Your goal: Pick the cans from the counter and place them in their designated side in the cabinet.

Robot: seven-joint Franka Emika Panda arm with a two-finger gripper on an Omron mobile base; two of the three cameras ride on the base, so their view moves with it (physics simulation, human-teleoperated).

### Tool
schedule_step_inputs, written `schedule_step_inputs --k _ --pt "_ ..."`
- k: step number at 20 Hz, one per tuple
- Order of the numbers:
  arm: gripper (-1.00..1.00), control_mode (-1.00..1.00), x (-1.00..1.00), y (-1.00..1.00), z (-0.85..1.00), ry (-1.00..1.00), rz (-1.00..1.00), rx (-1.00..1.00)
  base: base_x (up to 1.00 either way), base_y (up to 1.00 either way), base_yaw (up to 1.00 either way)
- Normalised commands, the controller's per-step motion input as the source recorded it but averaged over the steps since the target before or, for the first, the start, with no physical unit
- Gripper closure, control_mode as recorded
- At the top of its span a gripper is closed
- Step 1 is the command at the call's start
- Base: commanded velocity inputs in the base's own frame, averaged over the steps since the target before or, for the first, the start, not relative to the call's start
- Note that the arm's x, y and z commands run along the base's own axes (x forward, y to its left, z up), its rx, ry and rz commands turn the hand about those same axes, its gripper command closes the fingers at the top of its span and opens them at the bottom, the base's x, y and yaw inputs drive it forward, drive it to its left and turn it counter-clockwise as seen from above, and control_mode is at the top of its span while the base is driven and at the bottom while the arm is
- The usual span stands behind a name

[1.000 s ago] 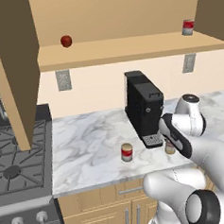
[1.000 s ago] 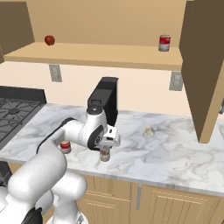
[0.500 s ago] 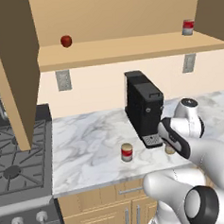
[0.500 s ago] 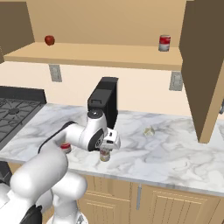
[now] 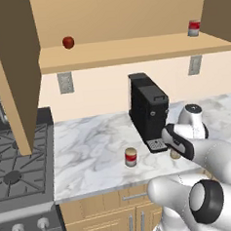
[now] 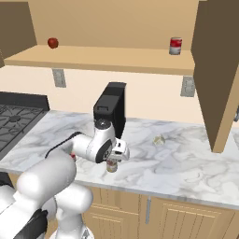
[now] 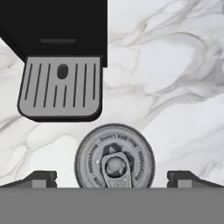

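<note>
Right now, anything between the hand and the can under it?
Nothing visible. The hand is open, directly above the can, one finger tip on each side of its lid, with only bare counter around it. The coffee machine's drip tray sits just beyond the can, outside the gap.

I work in a home kitchen: a white marble counter [image 5: 90, 143] over light wooden cupboard fronts [image 6: 186, 217], a black gas stove [image 5: 16, 168] at one end, a black coffee machine [image 5: 147, 110], and an open wall cabinet [image 6: 107, 58] above.
</note>
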Motion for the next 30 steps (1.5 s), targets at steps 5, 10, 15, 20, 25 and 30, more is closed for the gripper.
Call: schedule_step_inputs --k 5,10,15,20,25,30 --pt "-1.0 -1.0 0.09 -0.08 -0.1 0.0 -0.01 0.0 0.0 0.0 0.0" --pt "-1.0 -1.0 0.12 -0.01 -0.14 0.0 -0.01 0.0 0.0 0.0 0.0" --pt "-1.0 -1.0 0.14 0.0 -0.17 0.0 -0.01 0.0 0.0 0.0 0.0" --pt "1.0 -1.0 0.01 0.0 -0.14 0.0 -0.01 0.0 0.0 0.0 0.0" --pt "1.0 -1.0 0.0 0.0 -0.04 0.0 0.0 0.01 0.0 0.0 0.0" --pt "1.0 -1.0 -0.05 0.0 0.02 -0.04 0.0 0.0 0.0 0.0 0.0"
